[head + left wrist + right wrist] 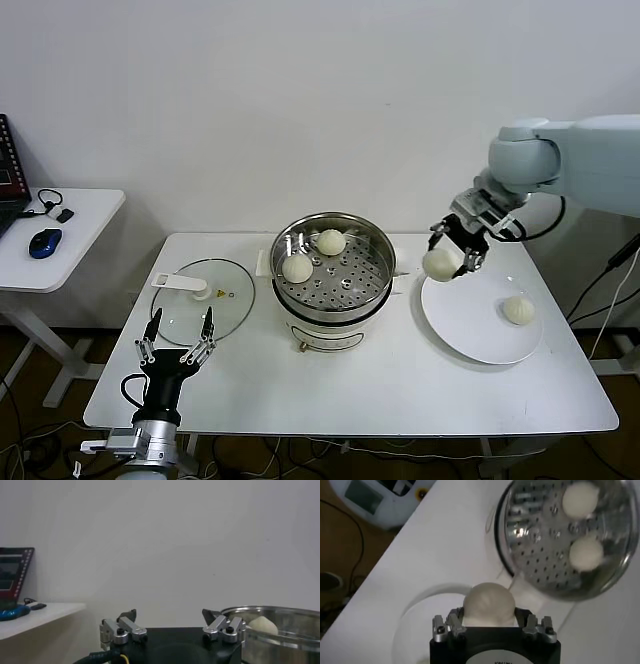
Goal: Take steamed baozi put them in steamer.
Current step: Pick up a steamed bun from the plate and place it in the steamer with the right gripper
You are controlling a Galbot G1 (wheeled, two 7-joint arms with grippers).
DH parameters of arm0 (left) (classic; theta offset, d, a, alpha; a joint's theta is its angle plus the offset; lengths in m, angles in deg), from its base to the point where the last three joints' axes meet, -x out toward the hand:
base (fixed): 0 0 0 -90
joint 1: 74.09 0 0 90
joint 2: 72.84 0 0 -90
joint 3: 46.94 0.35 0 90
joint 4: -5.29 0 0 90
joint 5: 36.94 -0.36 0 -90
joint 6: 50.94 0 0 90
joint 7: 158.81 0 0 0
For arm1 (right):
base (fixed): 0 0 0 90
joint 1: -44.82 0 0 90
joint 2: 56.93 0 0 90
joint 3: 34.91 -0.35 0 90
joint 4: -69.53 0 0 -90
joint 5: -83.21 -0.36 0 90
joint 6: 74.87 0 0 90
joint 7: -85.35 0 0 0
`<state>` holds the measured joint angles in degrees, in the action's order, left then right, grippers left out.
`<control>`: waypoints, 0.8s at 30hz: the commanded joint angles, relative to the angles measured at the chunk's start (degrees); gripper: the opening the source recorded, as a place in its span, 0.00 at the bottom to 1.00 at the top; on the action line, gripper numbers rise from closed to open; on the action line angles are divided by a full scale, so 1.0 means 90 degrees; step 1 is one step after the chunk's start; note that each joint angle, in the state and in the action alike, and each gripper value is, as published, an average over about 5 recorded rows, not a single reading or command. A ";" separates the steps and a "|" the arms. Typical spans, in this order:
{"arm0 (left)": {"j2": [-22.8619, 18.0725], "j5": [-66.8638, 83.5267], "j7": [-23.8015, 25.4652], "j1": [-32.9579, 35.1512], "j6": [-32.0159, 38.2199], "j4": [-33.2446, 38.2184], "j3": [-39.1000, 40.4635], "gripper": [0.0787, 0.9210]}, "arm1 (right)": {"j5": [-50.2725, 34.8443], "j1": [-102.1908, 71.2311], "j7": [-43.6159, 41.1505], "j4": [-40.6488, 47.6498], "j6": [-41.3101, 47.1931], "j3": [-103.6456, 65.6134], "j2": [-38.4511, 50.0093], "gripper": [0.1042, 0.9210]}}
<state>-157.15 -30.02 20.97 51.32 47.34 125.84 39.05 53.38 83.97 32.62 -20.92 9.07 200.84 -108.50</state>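
Note:
The steel steamer [380, 262] stands mid-table on its white base with two baozi [297, 268] [331, 241] on its perforated tray; it also shows in the right wrist view [540, 560]. My right gripper [452, 258] is shut on a third baozi [439, 264], held in the air between the steamer and the white plate [470, 325]; the bun sits between the fingers in the right wrist view [488, 604]. A fourth baozi [518, 309] lies on the plate. My left gripper [178, 338] is open and empty at the table's front left.
A flat glass lid [225, 300] with a white handle lies left of the steamer. A small side table [85, 225] with a blue mouse [44, 242] stands at the far left. The wall is close behind the table.

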 commanded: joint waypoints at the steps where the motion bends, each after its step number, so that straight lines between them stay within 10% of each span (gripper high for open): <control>1: -0.0079 -0.0083 -0.0004 0.0038 0.0030 0.0034 0.0016 0.88 | 0.0267 0.0565 0.0383 -0.0848 -0.0533 -0.0659 -0.0743 0.71; 24: -0.0232 -0.0196 -0.0067 0.0215 0.0186 0.0000 -0.0030 0.88 | 0.2807 -0.1811 0.1168 0.0033 -0.1359 -0.1423 -0.1791 0.71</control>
<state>-159.14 -31.53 20.52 53.08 48.66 126.25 38.77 72.96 75.16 41.47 -22.41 -1.56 189.49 -122.12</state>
